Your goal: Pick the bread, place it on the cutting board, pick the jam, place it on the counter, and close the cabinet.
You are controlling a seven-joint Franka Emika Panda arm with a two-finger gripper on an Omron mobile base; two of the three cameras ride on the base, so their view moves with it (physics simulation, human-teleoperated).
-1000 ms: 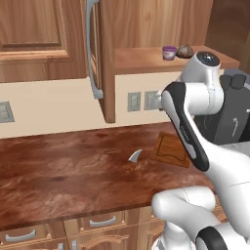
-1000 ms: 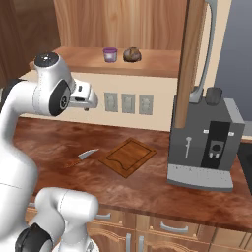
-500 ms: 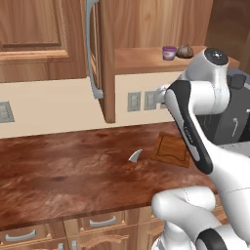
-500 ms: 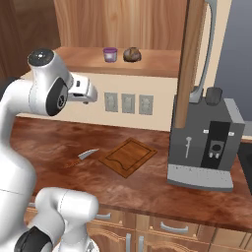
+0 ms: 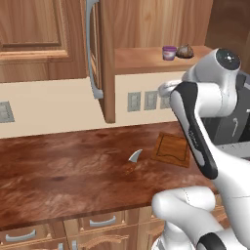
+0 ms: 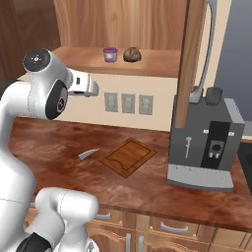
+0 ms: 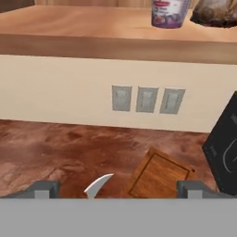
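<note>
1. Since the earlier frame, the arm has raised the hand [image 6: 93,89] toward the shelf [image 6: 152,63]; bench items are unchanged.
2. Hand: held level, empty, fingertips [image 7: 44,189] spread wide apart.
3. Knife [image 6: 87,154] lies on the bench [image 6: 44,142], left of the cutting board [image 6: 128,156].
4. Jam [image 6: 110,54] and bread [image 6: 132,54] stand side by side on the shelf.
5. Cabinet [image 6: 192,59] door is open.

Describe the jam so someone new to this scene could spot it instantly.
Find the open cabinet above the counter; two small things sit on its shelf. The jam is the purple-topped lilac jar, left of the brown lumpy bread.
</note>
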